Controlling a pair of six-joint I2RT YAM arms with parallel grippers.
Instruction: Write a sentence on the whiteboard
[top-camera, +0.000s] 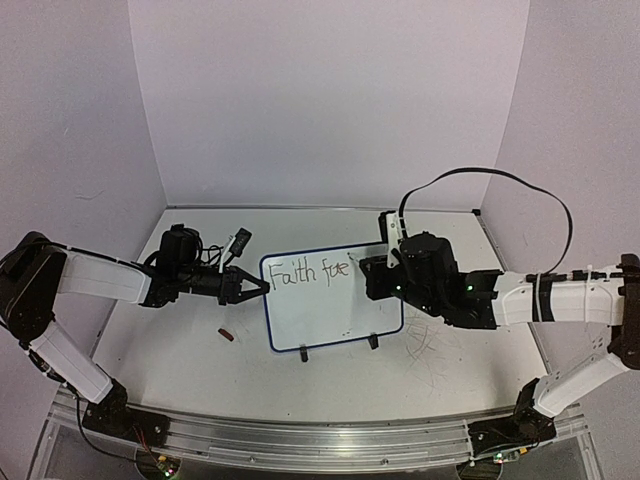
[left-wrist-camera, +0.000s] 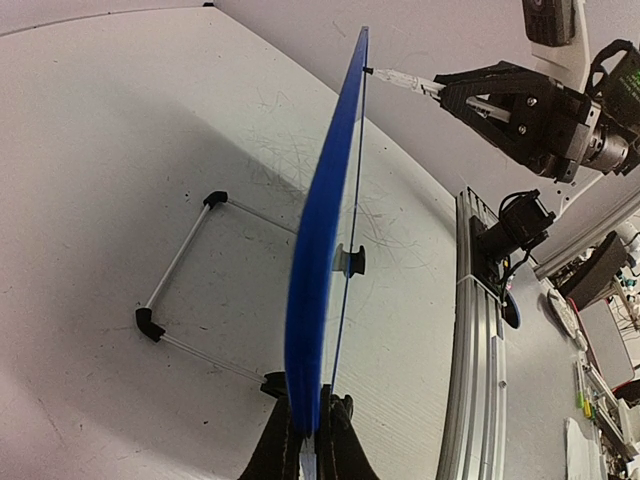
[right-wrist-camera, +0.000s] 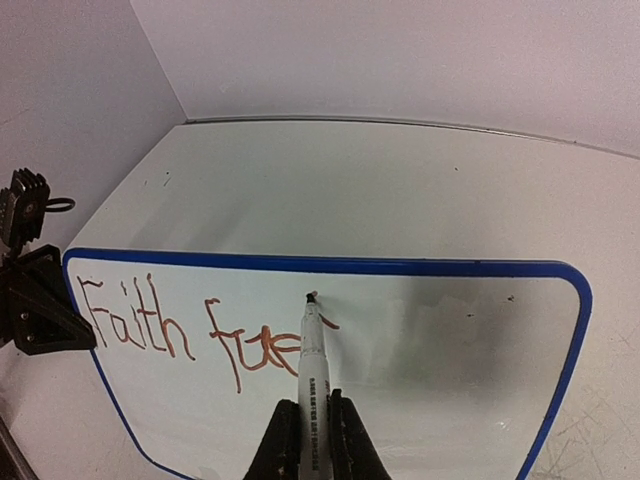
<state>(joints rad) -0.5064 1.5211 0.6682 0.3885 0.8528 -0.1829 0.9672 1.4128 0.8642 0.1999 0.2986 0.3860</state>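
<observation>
The whiteboard (top-camera: 330, 298) stands on its two black feet mid-table, blue-rimmed. My left gripper (top-camera: 262, 288) is shut on its left edge; in the left wrist view the blue rim (left-wrist-camera: 318, 250) runs edge-on up from the closed gripper (left-wrist-camera: 311, 440). The sentence (right-wrist-camera: 190, 328) reads "Faith fue" in reddish marker along the top of the board. My right gripper (right-wrist-camera: 313, 430) is shut on a white marker (right-wrist-camera: 312, 370), whose tip touches the board just right of the last letter. In the top view the right gripper (top-camera: 372, 270) sits at the board's upper right.
A small red marker cap (top-camera: 227, 335) lies on the table left of the board. The board's wire stand (left-wrist-camera: 185, 280) reaches out behind it. Grey scuffs mark the tabletop (top-camera: 430, 350) at the right. Walls close in at the back and sides; an aluminium rail (top-camera: 320, 440) runs along the near edge.
</observation>
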